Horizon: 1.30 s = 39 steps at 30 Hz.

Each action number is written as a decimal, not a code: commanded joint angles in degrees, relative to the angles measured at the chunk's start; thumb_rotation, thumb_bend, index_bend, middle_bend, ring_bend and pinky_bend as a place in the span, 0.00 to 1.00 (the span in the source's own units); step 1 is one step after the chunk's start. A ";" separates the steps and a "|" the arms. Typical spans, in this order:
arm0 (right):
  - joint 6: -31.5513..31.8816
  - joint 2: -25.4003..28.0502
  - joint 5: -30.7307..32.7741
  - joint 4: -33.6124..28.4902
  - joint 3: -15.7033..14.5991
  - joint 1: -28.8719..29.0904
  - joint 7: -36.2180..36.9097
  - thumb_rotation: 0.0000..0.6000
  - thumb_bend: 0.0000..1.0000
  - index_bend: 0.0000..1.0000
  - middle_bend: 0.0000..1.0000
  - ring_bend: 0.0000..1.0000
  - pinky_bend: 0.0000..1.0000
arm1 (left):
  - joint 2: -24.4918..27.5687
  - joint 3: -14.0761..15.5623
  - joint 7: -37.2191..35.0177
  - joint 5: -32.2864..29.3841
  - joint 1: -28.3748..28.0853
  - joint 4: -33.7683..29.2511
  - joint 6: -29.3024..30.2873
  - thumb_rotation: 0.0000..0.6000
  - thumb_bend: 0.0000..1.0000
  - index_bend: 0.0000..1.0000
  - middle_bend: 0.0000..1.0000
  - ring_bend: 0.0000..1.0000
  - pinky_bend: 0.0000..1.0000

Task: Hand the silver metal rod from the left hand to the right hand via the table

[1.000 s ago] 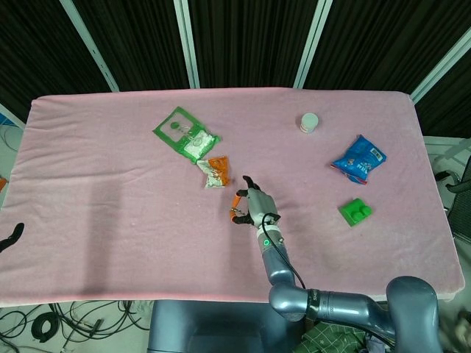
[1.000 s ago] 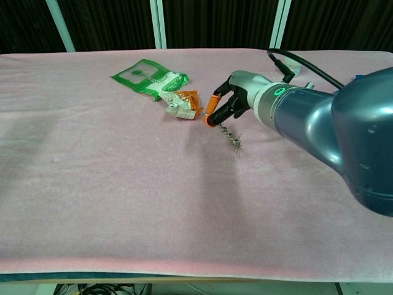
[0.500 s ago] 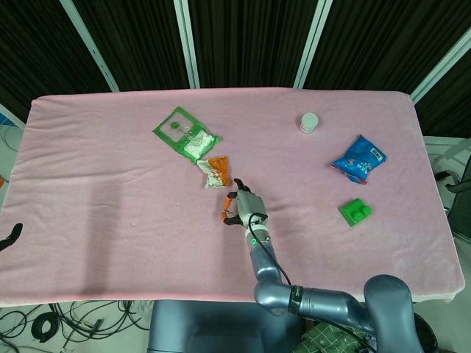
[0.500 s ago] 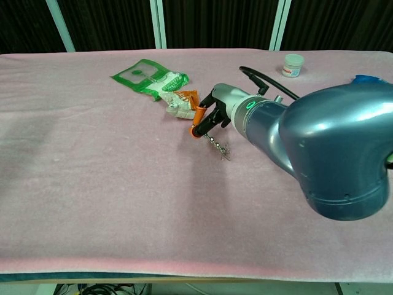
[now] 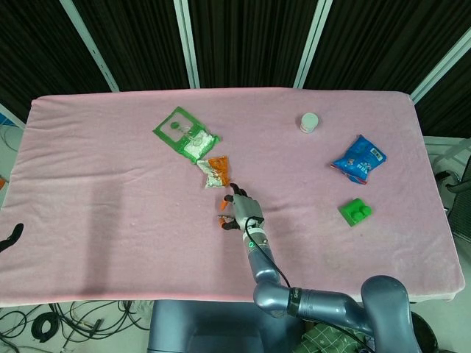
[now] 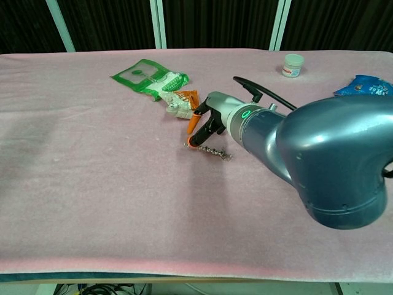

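Fingers of your right hand (image 6: 206, 123) are opening at one end of the silver metal rod (image 6: 212, 150), and the rod's thin, twisted-looking length now lies almost flat on the pink table (image 6: 92, 203), pointing toward 4 o'clock from the fingertips in the chest view. One second ago this hand was further toward 3 o'clock and the rod hung down at a slope from it; since then the hand has travelled toward 9 o'clock and come lower, so the rod's length touches or nearly touches the cloth. I judge that the rod is now released by the right hand, near the table centre, so the transfer looks almost complete. The orange snack packet (image 6: 183, 102) lies just beside the hand, at about 11 o'clock, with the green packet (image 6: 147, 76) further the same way. In the head view the hand (image 5: 240, 212) hides most of the rod. Your left hand (image 5: 9, 238) shows only as a dark tip at the table's 9 o'clock edge; I cannot tell how its fingers stand.
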 commanded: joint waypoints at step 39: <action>17.43 47.03 -49.96 -21.13 -23.84 -37.45 21.99 1.00 0.06 0.06 0.00 0.03 0.19 | 1.86 1.82 4.91 -3.34 -0.59 -5.54 -6.01 1.00 0.24 0.13 0.05 0.00 0.00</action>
